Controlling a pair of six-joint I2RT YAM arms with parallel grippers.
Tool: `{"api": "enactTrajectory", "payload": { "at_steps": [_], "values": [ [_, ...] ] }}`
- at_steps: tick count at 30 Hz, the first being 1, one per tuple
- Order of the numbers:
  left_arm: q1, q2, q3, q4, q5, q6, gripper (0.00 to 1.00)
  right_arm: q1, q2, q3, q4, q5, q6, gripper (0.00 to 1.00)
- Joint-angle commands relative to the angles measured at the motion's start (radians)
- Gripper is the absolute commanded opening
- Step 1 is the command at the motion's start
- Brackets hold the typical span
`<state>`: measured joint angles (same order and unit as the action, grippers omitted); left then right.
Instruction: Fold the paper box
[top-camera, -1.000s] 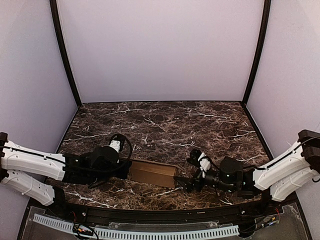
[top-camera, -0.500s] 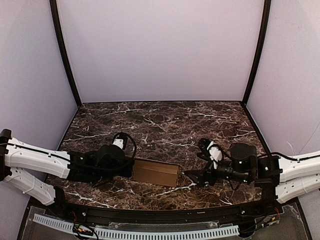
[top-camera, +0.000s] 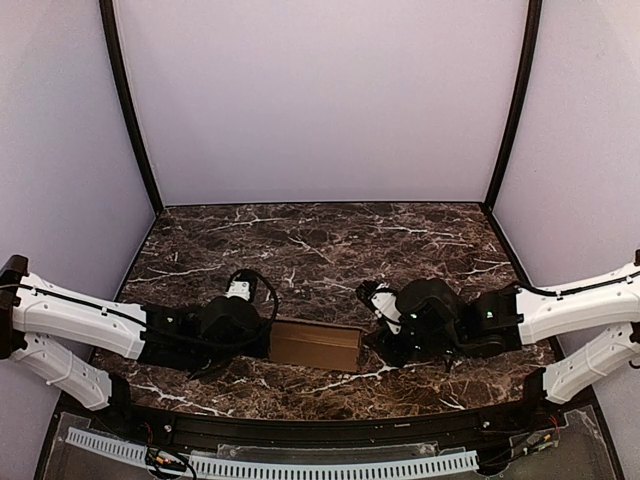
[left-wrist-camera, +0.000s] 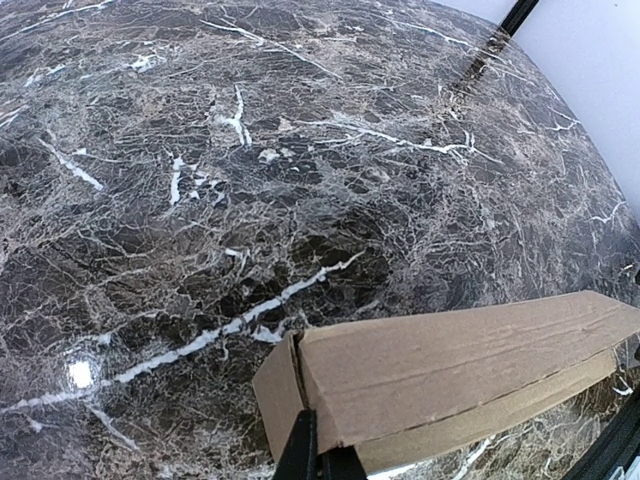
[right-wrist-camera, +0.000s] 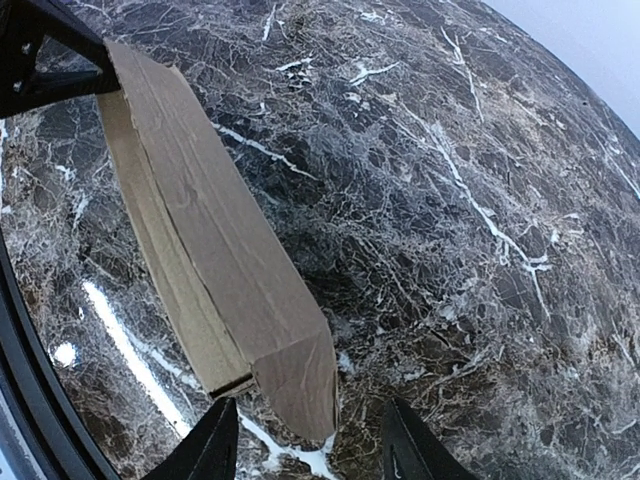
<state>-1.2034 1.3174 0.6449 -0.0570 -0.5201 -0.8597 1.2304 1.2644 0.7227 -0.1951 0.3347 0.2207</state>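
The paper box (top-camera: 316, 345), a long brown cardboard box, lies on the dark marble table (top-camera: 330, 250) near the front edge. My left gripper (top-camera: 266, 346) is shut on the box's left end. In the left wrist view its thin black fingers (left-wrist-camera: 305, 452) pinch the wall beside the end flap of the box (left-wrist-camera: 450, 360). My right gripper (top-camera: 374, 344) is at the box's right end. In the right wrist view it (right-wrist-camera: 310, 455) stands open, its fingertips (right-wrist-camera: 212, 448) astride the folded end flap of the box (right-wrist-camera: 225, 255) without touching it.
Black frame posts (top-camera: 130, 110) and pale lilac walls (top-camera: 320, 90) enclose the table on three sides. A black rail (top-camera: 300, 432) runs along the front edge just below the box. The left arm's fingers (right-wrist-camera: 45, 60) show at the far end of the box in the right wrist view.
My right arm has swung left to the box's right end and its jaws have narrowed. The left gripper and the box have shifted slightly right.
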Motion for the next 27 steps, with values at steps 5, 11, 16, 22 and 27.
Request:
{"api": "enactTrajectory", "payload": {
  "at_steps": [5,11,16,22,27],
  "values": [
    [-0.032,0.062,-0.038,-0.26,0.099,-0.043,0.0,0.005,0.056,0.086,-0.073,0.052,-0.018,0.32],
    [-0.035,0.059,-0.031,-0.269,0.098,-0.037,0.0,0.008,0.084,0.107,-0.093,0.055,-0.016,0.28],
    [-0.035,0.064,-0.021,-0.271,0.099,-0.033,0.01,0.009,0.105,0.115,-0.101,0.066,-0.01,0.16],
    [-0.037,0.067,-0.016,-0.273,0.098,-0.033,0.0,0.01,0.112,0.129,-0.106,0.062,-0.011,0.0],
    [-0.043,0.077,-0.004,-0.28,0.09,-0.029,0.01,0.012,0.088,0.139,-0.102,0.034,0.017,0.0]
  ]
}}
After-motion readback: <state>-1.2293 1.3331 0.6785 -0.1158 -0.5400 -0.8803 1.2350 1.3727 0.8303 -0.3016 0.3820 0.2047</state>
